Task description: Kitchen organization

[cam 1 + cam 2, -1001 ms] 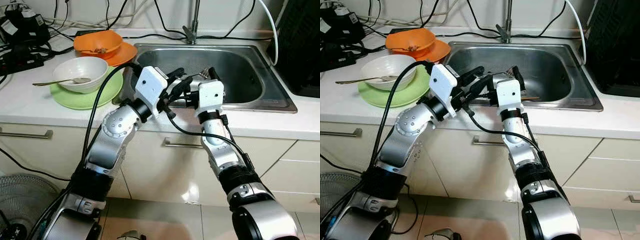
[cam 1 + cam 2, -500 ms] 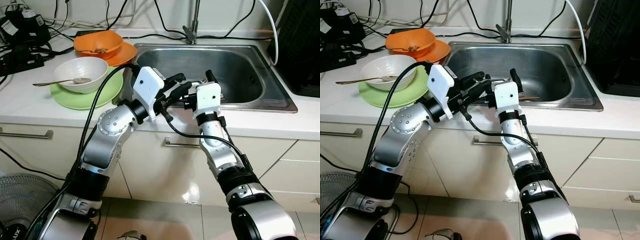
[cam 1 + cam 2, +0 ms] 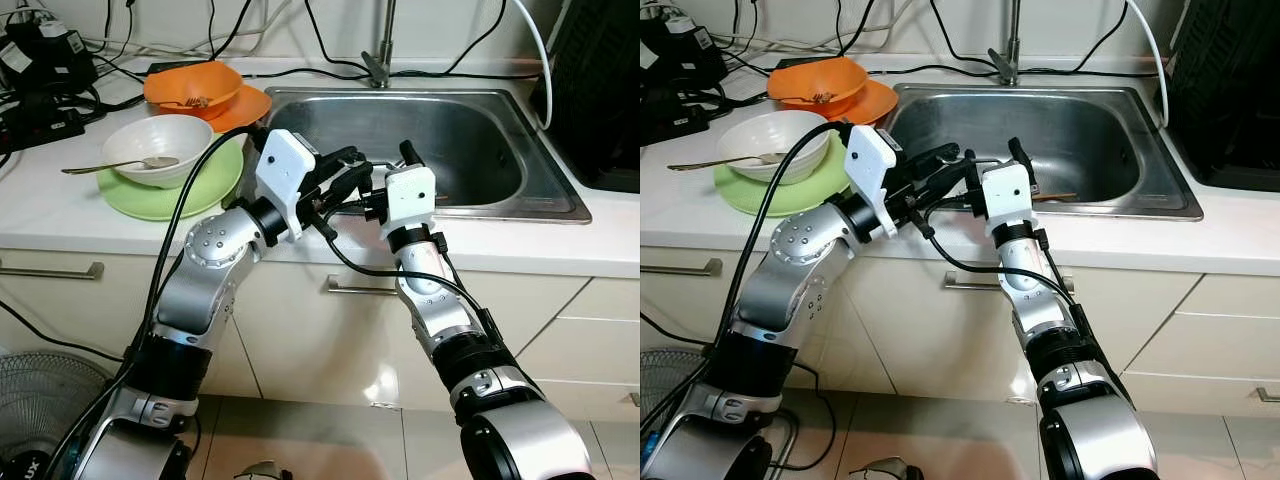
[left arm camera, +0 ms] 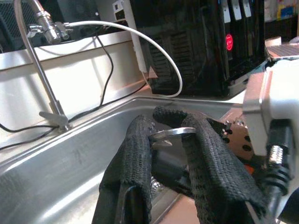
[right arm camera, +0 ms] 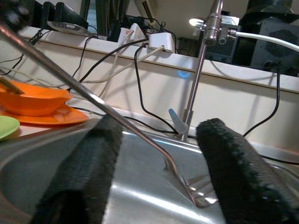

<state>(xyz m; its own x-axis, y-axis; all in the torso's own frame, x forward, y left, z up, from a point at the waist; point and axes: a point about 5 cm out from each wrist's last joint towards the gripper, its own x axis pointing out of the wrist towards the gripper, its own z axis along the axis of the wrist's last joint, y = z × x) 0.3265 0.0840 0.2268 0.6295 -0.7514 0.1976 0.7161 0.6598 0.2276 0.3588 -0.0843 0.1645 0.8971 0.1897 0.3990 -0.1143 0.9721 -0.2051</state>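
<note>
Left gripper [image 4: 168, 140] pinches the fork [image 5: 140, 140] by its handle end over the sink [image 3: 520, 205] front; right gripper [image 5: 159, 186] fingers spread, the shaft slanting between them, tines pointing down into the sink.

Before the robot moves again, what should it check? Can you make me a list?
1. Silver metal fork held firmly: ok, the left gripper pinches its handle end.
2. Right gripper ready to take it: ok, open, with the fork's shaft between its fingers.
3. Fork tines over the steel sink: ok.
4. Sink floor under the fork free: cannot tell, the arms hide it.
5. White bowl on the green plate away from the arms: ok.
</note>
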